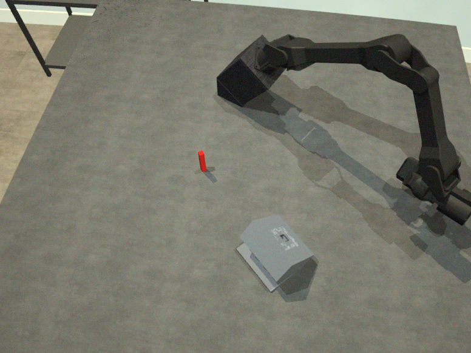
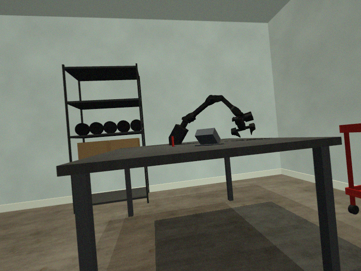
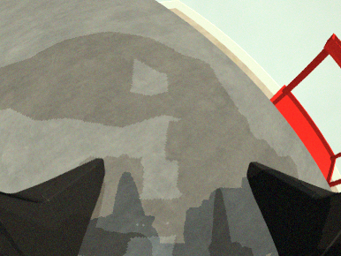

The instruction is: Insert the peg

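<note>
A small red peg [image 1: 201, 161] stands upright on the grey table, left of the middle; it also shows in the exterior view [image 2: 172, 141]. The grey sloped panel [image 1: 276, 247] with its small rectangular hole [image 1: 284, 238] sits nearer the front, right of the peg, and shows as a grey block [image 2: 207, 135]. My gripper [image 1: 430, 190] [image 2: 243, 130] hangs at the table's right side, far from both, a little above the surface. Its two dark fingers stand wide open with only bare table between them. Neither peg nor panel is in the wrist view.
The arm's dark base block [image 1: 243, 74] stands at the back of the table. A black shelf rack [image 2: 104, 116] with dark balls is behind the table. A red cart [image 2: 351, 163] stands off the right edge [image 3: 312, 110].
</note>
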